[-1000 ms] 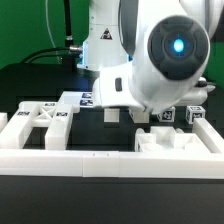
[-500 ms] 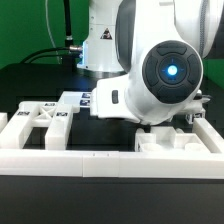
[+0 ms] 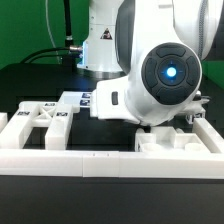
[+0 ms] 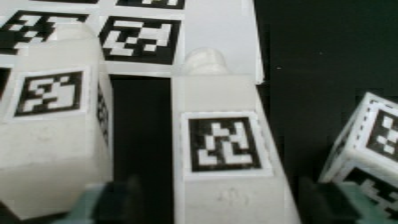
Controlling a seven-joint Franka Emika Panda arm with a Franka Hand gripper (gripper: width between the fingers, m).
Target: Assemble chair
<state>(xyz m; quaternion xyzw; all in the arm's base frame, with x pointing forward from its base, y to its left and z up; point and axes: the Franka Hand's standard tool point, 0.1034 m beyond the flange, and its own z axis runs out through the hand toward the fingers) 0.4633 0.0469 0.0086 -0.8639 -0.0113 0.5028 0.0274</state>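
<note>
The gripper (image 4: 222, 205) is hanging open over a white bar (image 4: 222, 110) of the chair. Its two dark fingers (image 4: 111, 203) are standing one on each side of the bar with a gap showing on both sides, so nothing is being held.

The bar is the piece to watch, and every place here is being given from it. It is sitting directly between the jaws. Its long axis is running away from the gripper toward the marker board (image 4: 151, 35), and its narrowed end is reaching that board's edge. The tagged face is looking up at the wrist camera. The fingers are therefore set across the bar's short width — the line a closing grip would need — and the next move seems to call for closing the jaws, not a turn of the wrist.

A wider tagged block (image 4: 54, 110) is lying just beside the bar on one flank, and one finger is occupying the narrow lane between them. I judge that lane the likeliest place for a snag. A third tagged piece (image 4: 370, 135) is lying farther off on the bar's other flank.

In the exterior view the arm (image 3: 165, 75) is hiding both bar and gripper. A tagged frame (image 3: 40, 118) toward the exterior view's left, the border rail (image 3: 90, 163), and a hollow white piece and a tagged cube toward the right are showing.
</note>
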